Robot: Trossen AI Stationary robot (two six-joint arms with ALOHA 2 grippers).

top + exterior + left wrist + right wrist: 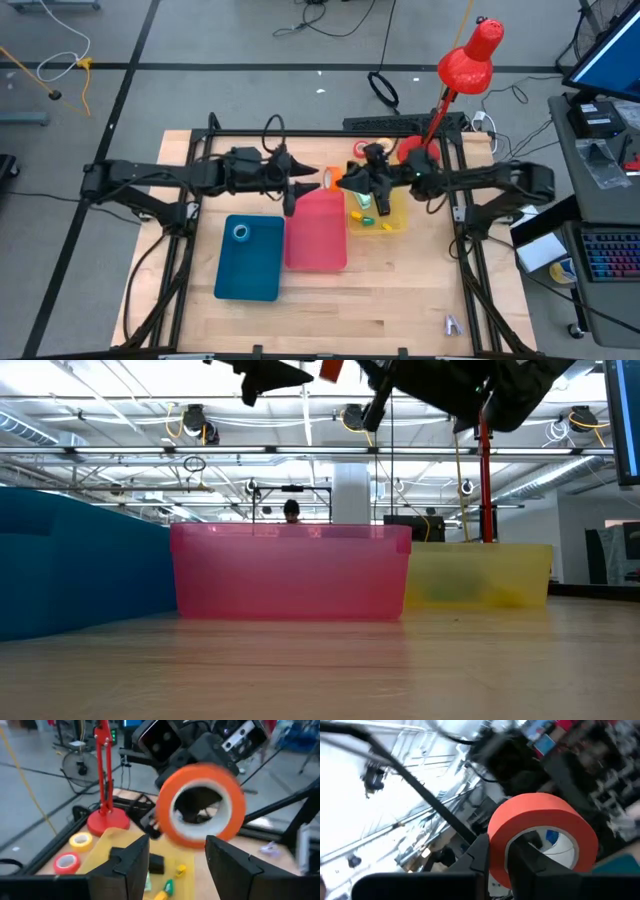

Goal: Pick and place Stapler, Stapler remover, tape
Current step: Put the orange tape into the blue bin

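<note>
My right gripper (338, 180) is shut on an orange tape roll (327, 178) and holds it in the air over the far end of the pink tray (317, 240). My left gripper (305, 185) faces it from the left. Its open fingers (131, 862) stand just short of the roll (200, 805); whether they touch it I cannot tell. A blue tape roll (241, 232) lies in the blue tray (250, 270). Yellow (81, 840) and red (66, 862) rolls lie flat on the table by the lamp base. A small black object (156, 864) lies in the yellow tray (395, 222); whether it is the stapler or the stapler remover I cannot tell. My right gripper pinches the roll's wall (498, 857) at one spot, with one finger (525, 862) inside the ring's hole and the other (479, 851) on its outer face. The roll stands up beyond the fingertips, lifted clear of the trays and the table.
A red desk lamp (468, 60) stands with its round base (107, 822) at the table's far right, close behind the yellow tray. Small green and yellow pieces (167, 887) lie in that tray. The three trays stand side by side at mid-table, and bare wood lies in front of them.
</note>
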